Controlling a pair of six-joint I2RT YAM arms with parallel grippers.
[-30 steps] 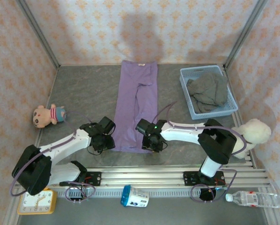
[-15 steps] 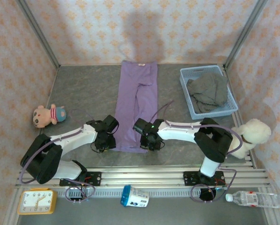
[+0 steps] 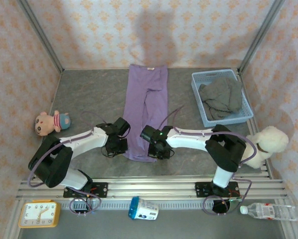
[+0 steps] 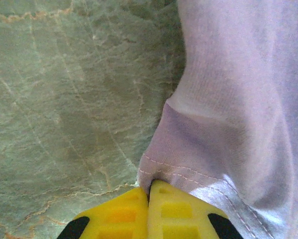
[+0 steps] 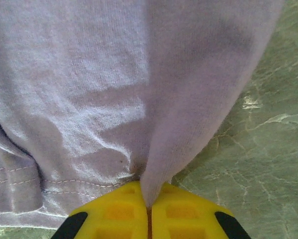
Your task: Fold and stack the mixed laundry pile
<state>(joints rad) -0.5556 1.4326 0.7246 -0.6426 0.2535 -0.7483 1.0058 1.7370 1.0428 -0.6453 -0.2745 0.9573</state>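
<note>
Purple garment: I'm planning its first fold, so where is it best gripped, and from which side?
Grip the near hem's two corners, coming from the near edge. The purple garment lies flat, running lengthwise away from the arms, so that stitched hem is the closest free edge. The left tool and right tool are shut on it there.

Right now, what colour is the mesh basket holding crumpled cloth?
The plastic mesh basket is light blue; top external view.
</note>
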